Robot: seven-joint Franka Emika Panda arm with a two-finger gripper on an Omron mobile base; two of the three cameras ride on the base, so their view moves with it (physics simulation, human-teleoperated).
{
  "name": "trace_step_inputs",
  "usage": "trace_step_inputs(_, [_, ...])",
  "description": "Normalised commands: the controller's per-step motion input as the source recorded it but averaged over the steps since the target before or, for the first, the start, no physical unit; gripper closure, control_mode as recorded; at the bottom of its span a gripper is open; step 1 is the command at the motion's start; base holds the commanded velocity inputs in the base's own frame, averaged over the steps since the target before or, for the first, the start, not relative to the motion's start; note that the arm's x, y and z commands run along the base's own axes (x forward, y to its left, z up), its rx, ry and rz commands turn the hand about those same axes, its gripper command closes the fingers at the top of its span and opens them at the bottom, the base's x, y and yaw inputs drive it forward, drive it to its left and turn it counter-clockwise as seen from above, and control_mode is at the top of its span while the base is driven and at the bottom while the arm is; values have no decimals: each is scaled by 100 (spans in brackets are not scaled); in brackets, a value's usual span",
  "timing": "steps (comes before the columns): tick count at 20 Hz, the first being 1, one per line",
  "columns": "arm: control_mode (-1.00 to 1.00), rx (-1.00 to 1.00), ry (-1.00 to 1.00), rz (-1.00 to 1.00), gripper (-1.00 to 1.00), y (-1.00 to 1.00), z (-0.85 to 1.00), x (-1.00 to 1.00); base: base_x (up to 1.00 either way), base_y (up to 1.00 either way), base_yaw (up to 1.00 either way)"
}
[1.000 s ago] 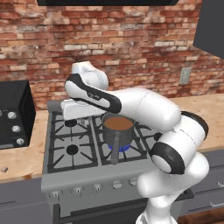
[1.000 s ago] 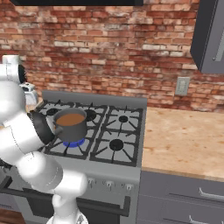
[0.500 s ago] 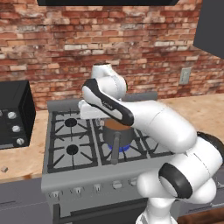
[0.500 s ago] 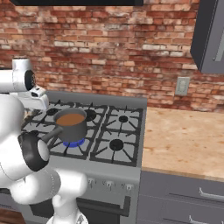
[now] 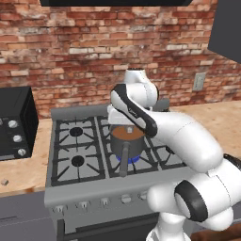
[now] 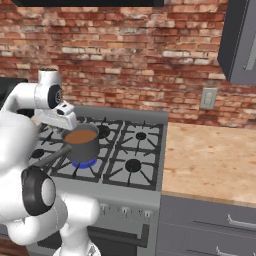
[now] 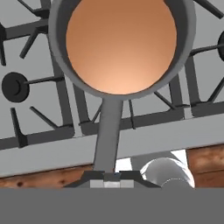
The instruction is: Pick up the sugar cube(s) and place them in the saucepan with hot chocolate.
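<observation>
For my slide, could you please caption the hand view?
Shut gripper above the saucepan of hot chocolate on the stove.

A red brick wall (image 6: 125, 60) ran behind a grey gas stove (image 6: 135, 150). Wooden counter (image 6: 210, 160) lay right, with a wall outlet (image 6: 207, 98); a black microwave (image 5: 14, 122) stood left.

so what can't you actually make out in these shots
- Whether a sugar cube sits between the shut gripper tips: hand view, grey band cuts them off.
- The tiny pale speck on the left counter: left base view, too small to tell if it is a sugar cube.
- Saucepan far rim and right burners: left base view, hidden behind the arm.
- Saucepan handle end: right base view, behind the robot's body.
</observation>
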Motion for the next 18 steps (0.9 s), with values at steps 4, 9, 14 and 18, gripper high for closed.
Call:
trace_step_inputs(4, [-100, -3, 6, -3, 100, -6, 0, 55, 0, 0, 0])
trace_step_inputs(9, [-100, -7, 7, 0, 100, 0, 0, 58, 0, 0, 0])
trace_step_inputs(14, [-100, -7, 8, 0, 100, 2, -2, 53, 0, 0, 0])
trace_step_inputs(18, [-100, -8, 5, 0, 100, 0, -28, 56, 0, 0, 0])
